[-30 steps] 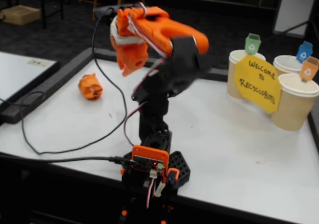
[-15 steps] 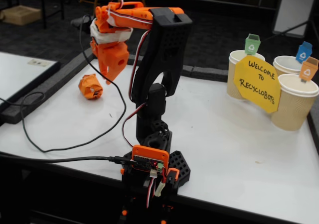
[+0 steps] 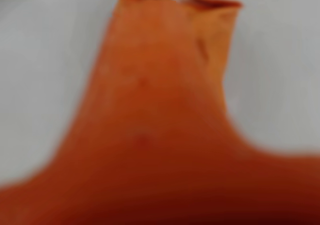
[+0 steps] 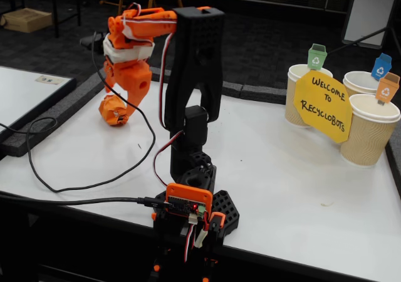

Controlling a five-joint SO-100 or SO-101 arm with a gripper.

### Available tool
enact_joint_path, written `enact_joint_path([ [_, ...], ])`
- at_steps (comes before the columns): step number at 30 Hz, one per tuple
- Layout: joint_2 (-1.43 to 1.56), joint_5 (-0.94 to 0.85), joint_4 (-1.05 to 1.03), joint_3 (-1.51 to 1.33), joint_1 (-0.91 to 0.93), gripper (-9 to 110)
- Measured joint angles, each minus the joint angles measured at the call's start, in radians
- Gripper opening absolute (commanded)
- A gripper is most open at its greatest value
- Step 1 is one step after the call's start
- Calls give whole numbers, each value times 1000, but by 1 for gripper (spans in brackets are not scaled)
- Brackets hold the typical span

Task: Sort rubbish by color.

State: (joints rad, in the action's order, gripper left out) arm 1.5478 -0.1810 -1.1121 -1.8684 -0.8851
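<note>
In the fixed view my orange gripper [image 4: 120, 108] points down over the far left part of the white table [image 4: 282, 182]. It is partly open at the orange crumpled paper wad [image 4: 111, 113], which rests on the table top. The wrist view is badly blurred. An orange mass fills it, with a creased paper-like edge [image 3: 200, 2] at the top, and I cannot separate finger from wad there. The light blue wad is out of view.
Three beige ribbed cups stand at the far right: one with a green tag [image 4: 299, 81], one with a blue tag [image 4: 361, 81], one with an orange tag [image 4: 371, 131]. A yellow sign [image 4: 322, 105] leans on them. A black cable [image 4: 94, 182] loops across the left side.
</note>
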Motion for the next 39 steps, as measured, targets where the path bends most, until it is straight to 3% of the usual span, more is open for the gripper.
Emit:
enact_joint_path([
  [3, -58, 0, 0, 31, 0, 33],
  [15, -225, 0, 40, 186, -2, 0],
  [28, -187, 0, 46, 187, 9, 0],
  [39, 391, 0, 43, -176, 23, 0],
])
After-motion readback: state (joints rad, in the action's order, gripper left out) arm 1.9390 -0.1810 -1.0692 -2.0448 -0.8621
